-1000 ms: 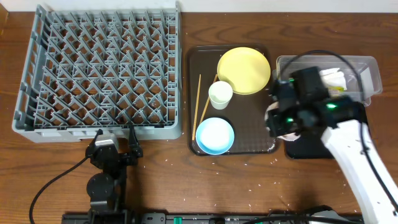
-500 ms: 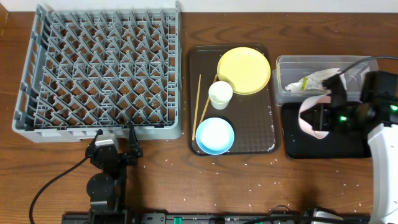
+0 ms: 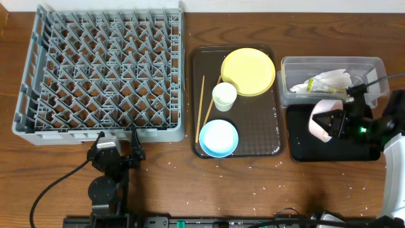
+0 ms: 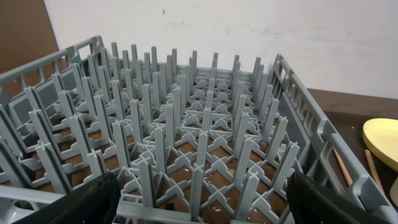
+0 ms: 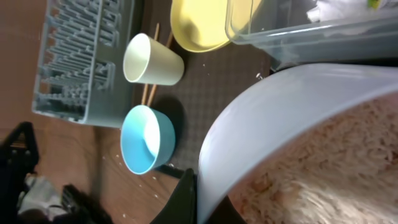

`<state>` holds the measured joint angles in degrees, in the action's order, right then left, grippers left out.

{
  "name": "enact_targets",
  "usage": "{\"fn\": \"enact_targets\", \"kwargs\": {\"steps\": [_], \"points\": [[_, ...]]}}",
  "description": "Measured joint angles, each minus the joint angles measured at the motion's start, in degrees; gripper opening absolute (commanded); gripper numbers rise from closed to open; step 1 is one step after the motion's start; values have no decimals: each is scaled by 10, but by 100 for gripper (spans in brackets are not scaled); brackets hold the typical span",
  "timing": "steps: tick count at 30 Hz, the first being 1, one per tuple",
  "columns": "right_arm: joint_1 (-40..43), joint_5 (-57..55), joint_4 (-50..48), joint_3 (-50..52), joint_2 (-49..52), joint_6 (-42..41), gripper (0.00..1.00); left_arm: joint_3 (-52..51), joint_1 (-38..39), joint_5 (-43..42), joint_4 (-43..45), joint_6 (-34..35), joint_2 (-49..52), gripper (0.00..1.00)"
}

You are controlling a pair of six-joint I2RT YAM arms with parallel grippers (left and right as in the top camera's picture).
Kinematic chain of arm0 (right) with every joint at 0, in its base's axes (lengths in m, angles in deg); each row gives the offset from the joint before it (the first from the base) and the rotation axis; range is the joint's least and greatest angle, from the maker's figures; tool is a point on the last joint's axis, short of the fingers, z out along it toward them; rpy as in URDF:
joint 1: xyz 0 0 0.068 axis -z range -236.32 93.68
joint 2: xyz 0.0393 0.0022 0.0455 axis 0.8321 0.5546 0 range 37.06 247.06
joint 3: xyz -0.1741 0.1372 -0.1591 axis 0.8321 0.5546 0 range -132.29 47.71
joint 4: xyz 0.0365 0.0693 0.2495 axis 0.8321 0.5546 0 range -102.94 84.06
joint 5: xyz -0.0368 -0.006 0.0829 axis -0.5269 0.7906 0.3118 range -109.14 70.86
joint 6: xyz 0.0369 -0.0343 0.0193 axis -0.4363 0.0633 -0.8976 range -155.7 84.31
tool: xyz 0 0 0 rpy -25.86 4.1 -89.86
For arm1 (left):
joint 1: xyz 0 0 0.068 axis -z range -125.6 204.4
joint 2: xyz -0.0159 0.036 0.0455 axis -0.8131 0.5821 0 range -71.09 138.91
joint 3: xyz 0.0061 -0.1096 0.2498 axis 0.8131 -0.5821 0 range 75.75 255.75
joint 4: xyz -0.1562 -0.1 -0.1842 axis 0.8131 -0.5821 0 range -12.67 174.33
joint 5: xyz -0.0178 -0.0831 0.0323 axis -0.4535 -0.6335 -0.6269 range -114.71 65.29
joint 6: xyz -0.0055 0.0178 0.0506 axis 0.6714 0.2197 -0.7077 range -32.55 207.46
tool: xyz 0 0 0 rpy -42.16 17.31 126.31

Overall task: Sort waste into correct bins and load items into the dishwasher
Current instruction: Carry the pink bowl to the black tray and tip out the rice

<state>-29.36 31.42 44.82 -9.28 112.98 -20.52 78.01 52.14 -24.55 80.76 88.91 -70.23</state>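
Gripping the white bowl [image 3: 324, 118] by its rim, the right gripper [image 3: 343, 121] is clamped tight. We note the bowl tilted above the black tray [image 3: 302, 152], beside the clear tub [image 3: 374, 64], with rice [image 5: 323, 171] inside. The left gripper [image 3: 118, 137] gapes wide, empty, at the dish rack [image 3: 101, 69] edge.

No text, label, brand or number can be read anywhere; print on the snack wrapper [image 3: 309, 85] is too small.

Open table [image 3: 240, 187] in front of the brown tray [image 3: 261, 126], narrow gap to the dish rack [image 3: 101, 69] on its left, clear tub [image 3: 374, 63] and black tray [image 3: 316, 152] close on its right, tilted white bowl [image 3: 324, 117] hanging over the latter.
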Motion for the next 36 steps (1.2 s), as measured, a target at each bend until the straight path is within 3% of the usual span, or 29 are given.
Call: {"fn": "enact_targets", "kwargs": {"steps": [16, 25, 36], "points": [[137, 214, -226, 181, 7, -45, 1, 0, 0, 0, 0, 0, 0, 86], [199, 319, -245, 191, 32, -53, 1, 0, 0, 0, 0, 0, 0, 86], [254, 359, -246, 191, 34, -137, 1, 0, 0, 0, 0, 0, 0, 86]]}}
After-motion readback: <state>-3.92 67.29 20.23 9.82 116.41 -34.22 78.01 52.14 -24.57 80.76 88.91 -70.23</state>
